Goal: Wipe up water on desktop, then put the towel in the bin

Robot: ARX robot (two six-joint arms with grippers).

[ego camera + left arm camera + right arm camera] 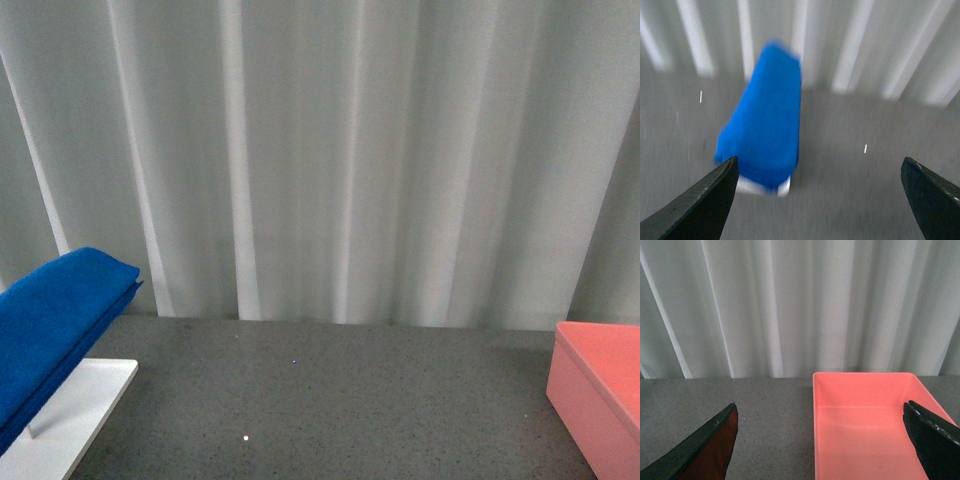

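Soft, even light fills all three views, and the folds of the curtain shade only gently. The left wrist view is smeared: the towel has fuzzy edges, and bright specks on the desktop beside it stretch into short streaks. The front and right wrist views are sharp, with the bin evenly lit.

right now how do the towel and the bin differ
The towel is royal blue and soft; the bin is salmon pink with straight smooth walls. The towel hangs raised on a white rack at the left; the bin sits directly on the desktop at the right. Neither is held.
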